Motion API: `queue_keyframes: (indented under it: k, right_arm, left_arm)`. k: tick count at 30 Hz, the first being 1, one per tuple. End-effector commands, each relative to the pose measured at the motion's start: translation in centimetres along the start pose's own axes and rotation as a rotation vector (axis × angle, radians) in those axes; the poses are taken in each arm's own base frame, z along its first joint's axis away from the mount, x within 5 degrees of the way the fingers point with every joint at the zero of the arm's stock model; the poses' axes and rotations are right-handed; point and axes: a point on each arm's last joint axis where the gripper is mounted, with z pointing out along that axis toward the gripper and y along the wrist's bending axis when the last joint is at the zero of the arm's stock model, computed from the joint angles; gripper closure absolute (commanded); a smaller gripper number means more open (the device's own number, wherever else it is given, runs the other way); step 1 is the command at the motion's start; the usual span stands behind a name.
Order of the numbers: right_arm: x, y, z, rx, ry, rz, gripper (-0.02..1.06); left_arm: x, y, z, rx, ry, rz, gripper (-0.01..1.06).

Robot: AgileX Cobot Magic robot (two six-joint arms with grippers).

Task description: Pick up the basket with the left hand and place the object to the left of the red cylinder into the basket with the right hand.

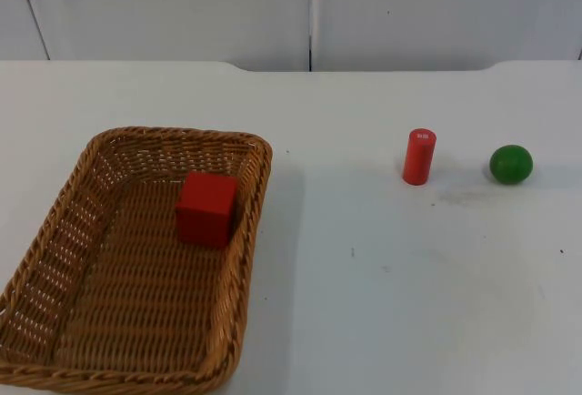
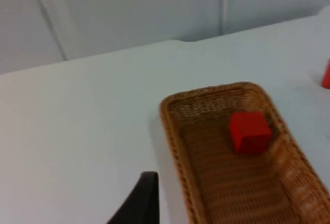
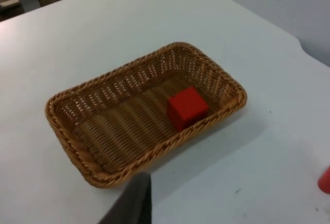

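Note:
A brown wicker basket (image 1: 173, 132) rests on the white table at the left front. A red cube (image 1: 206, 207) lies inside it, close to its right wall. Right of the basket and apart from it, the red cylinder (image 1: 419, 156) stands upright. My left gripper (image 2: 142, 203) hangs above the table beside the basket (image 2: 170, 126), holding nothing that I can see; the cube (image 2: 249, 132) sits at the basket's far end. My right gripper (image 3: 134, 203) hovers off the basket's (image 3: 69, 144) long side, clear of the cube (image 3: 187, 108).
A green ball (image 1: 511, 164) sits on the table just right of the red cylinder. The grey partition wall (image 1: 309, 8) closes off the back. Bare table lies between basket and cylinder.

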Motion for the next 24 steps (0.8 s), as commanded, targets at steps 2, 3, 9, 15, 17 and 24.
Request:
queue_keyframes:
  k: [2, 3, 9, 15, 17, 24]
  right_arm:
    - [0.2, -0.1, 0.0, 0.007, -0.002, 0.002, 0.0]
    - [0.2, -0.1, 0.0, 0.007, -0.002, 0.005, 0.0]
    - [0.3, 0.0, -0.4, 0.012, 0.007, 0.008, 0.0]
    - [0.7, 0.0, -1.3, 0.035, 0.04, 0.008, 0.0]
    - [0.7, 0.1, -1.7, 0.035, 0.032, 0.005, 0.0]
    - [1.3, 0.8, -5.0, 0.033, 0.007, -0.013, 0.0]
  left_arm:
    - [1.2, 0.2, -0.4, -0.044, -0.006, -0.041, 0.0]
    - [1.7, 0.3, -0.4, -0.05, -0.005, -0.056, 0.0]
    - [3.5, 0.3, -0.4, -0.082, -0.015, -0.132, 0.0]
    - [5.2, 0.6, 0.6, -0.11, 0.068, -0.142, 0.0]
    - [5.3, 0.6, 0.7, -0.109, 0.079, -0.143, 0.0]
    - [5.3, 0.6, 0.7, -0.109, 0.079, -0.143, 0.0]
